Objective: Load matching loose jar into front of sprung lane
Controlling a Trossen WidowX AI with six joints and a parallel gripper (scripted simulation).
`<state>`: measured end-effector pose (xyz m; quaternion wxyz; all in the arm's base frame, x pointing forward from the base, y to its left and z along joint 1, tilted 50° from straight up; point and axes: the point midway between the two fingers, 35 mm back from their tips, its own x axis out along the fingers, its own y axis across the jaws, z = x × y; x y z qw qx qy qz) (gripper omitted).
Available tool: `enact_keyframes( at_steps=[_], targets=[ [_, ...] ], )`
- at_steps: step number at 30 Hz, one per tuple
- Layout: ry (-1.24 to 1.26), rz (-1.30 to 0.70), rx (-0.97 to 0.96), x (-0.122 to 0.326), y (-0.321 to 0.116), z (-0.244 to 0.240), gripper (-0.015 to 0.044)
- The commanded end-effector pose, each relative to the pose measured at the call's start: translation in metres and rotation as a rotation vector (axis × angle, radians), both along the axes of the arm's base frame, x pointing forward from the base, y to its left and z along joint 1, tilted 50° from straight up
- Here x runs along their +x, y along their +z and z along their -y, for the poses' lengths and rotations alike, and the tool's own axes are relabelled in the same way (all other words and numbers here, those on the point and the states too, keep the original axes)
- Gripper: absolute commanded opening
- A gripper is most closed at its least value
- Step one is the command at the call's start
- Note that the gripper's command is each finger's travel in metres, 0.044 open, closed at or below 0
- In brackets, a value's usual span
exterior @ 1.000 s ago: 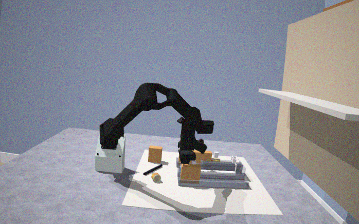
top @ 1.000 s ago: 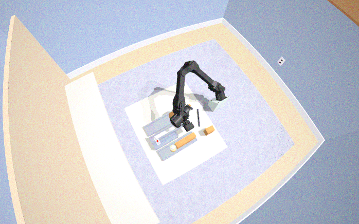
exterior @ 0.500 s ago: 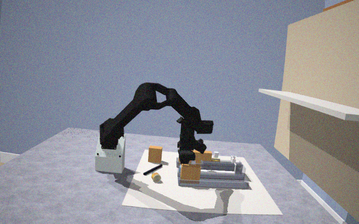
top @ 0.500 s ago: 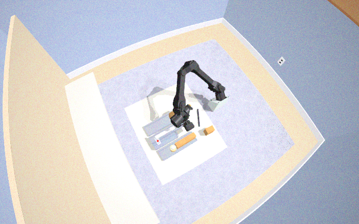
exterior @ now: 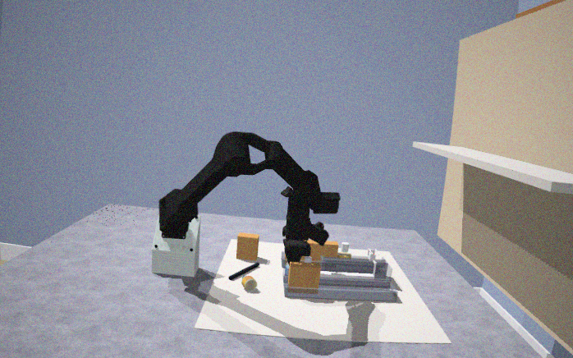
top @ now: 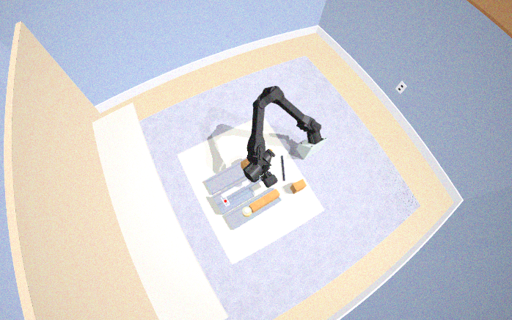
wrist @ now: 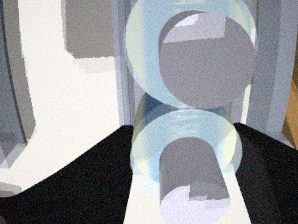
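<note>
Fingers (top: 269, 179) (exterior: 296, 250) are shut on the new jar (wrist: 190, 120). It is held at the front of the middle lane (top: 240, 197) (exterior: 337, 281) (wrist: 122, 65), just by the old jar (wrist: 207, 65). The right jar seems to have been picked up; the push back looks started, but it cannot be told how far. Setting it down behind the stop and letting go are left. Orange boxes (top: 265, 200) (exterior: 323, 249) fill part of a side lane, so sideways room may be tight. A black stick (top: 283, 167) (exterior: 244, 271) and a loose box (top: 298, 186) (exterior: 247, 246) are seen out in front, out of the way.
</note>
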<state>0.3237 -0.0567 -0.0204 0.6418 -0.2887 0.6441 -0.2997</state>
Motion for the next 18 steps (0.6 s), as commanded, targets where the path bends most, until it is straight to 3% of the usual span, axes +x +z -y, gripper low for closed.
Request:
enact_keyframes(
  at_steps=[1, 5, 15, 18],
  targets=[
    [-0.004, 0.005, -0.003, -0.0002, -0.0002, 0.0, 0.0],
    [-0.004, 0.005, -0.003, -0.0002, -0.0002, 0.0, 0.0],
    [-0.004, 0.005, -0.003, 0.0, -0.0001, -0.0001, 0.0263],
    [-0.004, 0.005, -0.003, 0.0, -0.0001, -0.0001, 0.028]
  ],
)
